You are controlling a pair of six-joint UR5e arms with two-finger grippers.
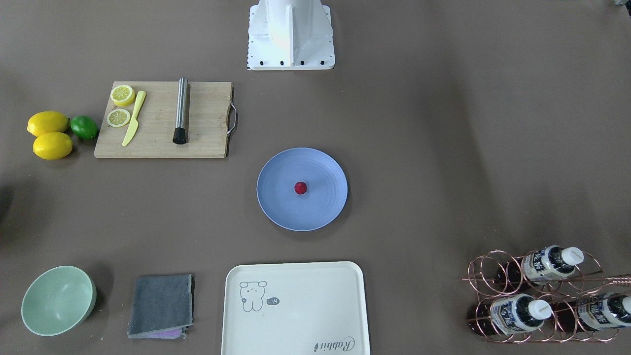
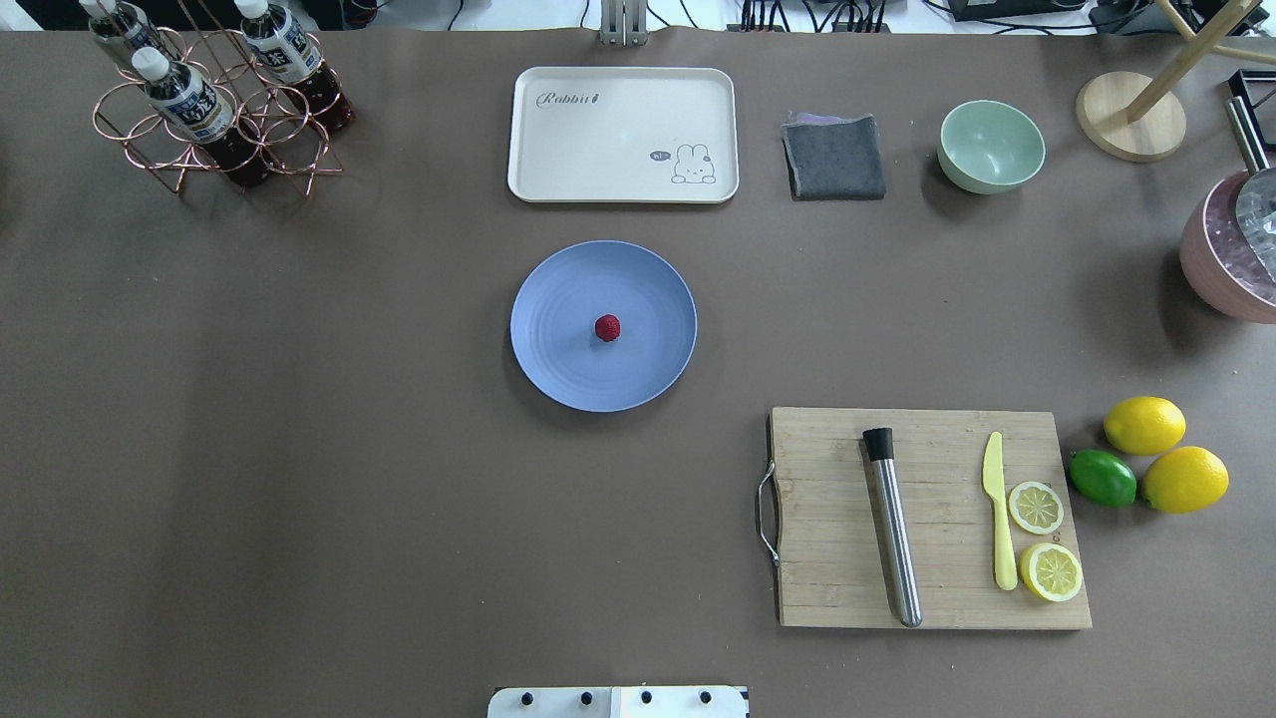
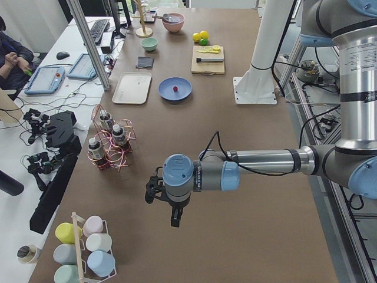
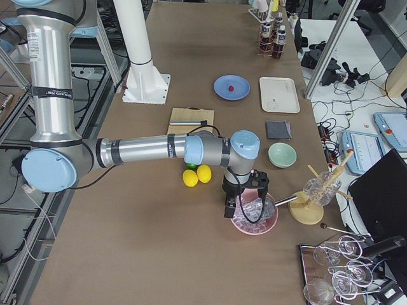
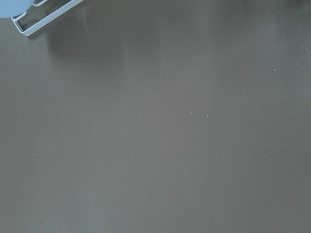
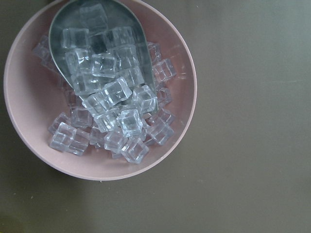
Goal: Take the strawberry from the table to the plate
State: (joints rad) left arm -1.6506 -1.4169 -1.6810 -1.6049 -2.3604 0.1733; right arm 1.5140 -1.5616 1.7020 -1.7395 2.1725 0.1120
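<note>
The small dark-red strawberry point(image 1: 300, 188) point(image 2: 607, 327) lies near the middle of the periwinkle-blue plate point(image 1: 276, 207) point(image 2: 558, 369) at the centre of the grey-brown table point(image 2: 299, 449). Neither gripper shows in the overhead or front views. In the exterior left view my left gripper point(image 3: 166, 206) hangs over bare table far from the plate point(image 3: 182, 93). In the exterior right view my right gripper point(image 4: 245, 202) hovers over a pink bowl of ice, also far from the strawberry point(image 4: 232, 87). The right gripper is open; I cannot tell whether the left is open or shut.
A wooden cutting board point(image 2: 827, 558) carries a steel muddler, a yellow knife and lemon slices, with two lemons and a lime point(image 2: 1103, 477) beside it. A cream tray point(image 2: 623, 135), grey cloth point(image 2: 834, 158), mint bowl point(image 2: 991, 146), bottle rack point(image 2: 214, 110) and pink ice bowl point(image 6: 29, 121) line the edges.
</note>
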